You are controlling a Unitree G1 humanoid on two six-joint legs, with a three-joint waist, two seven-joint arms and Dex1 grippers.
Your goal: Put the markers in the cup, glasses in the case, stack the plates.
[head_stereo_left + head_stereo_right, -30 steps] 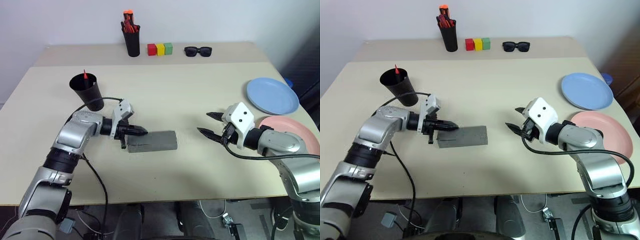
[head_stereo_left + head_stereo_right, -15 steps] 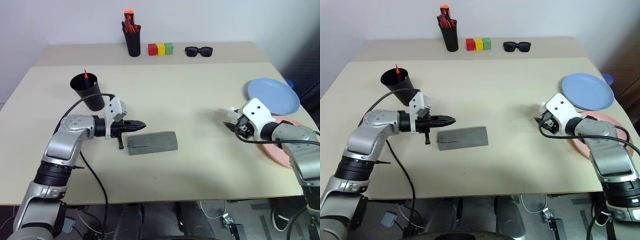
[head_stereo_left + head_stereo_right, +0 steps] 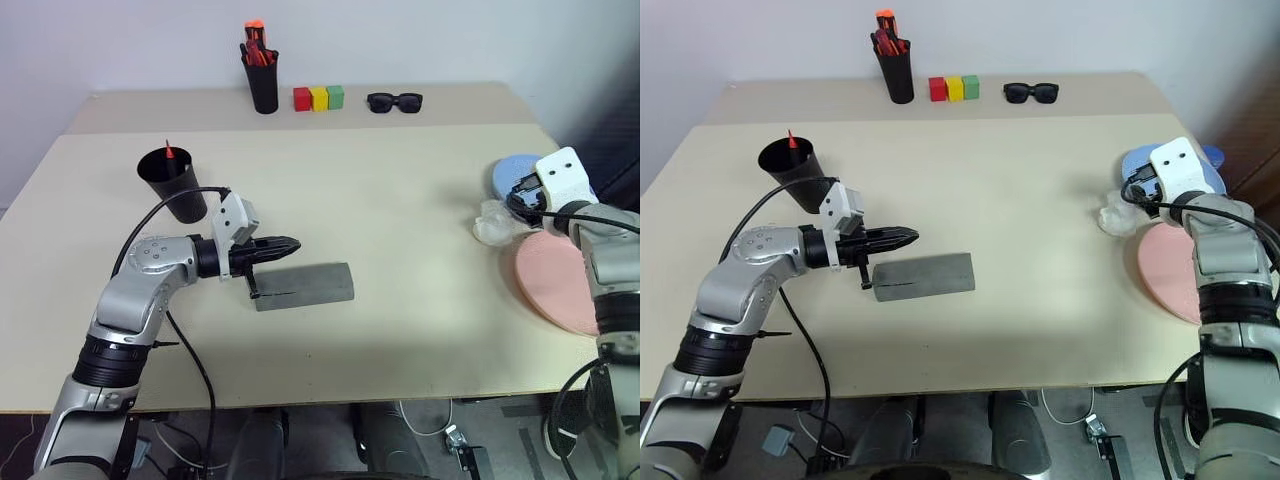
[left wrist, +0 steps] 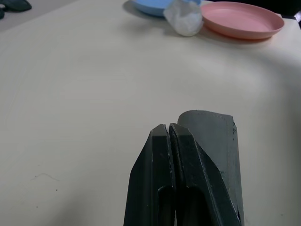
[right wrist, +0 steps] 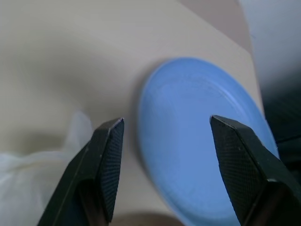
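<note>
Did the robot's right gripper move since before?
Yes. The open right gripper swung away from the grey felt case, out toward the round light blue plate.

Light blue plate: mostly hidden behind right arm in head views; near edge cut off in right wrist view. Salmon pink plate: right part covered by arm. Red marker: only tip visible above black cup. Whitish blur beside plates: unidentifiable.
</note>
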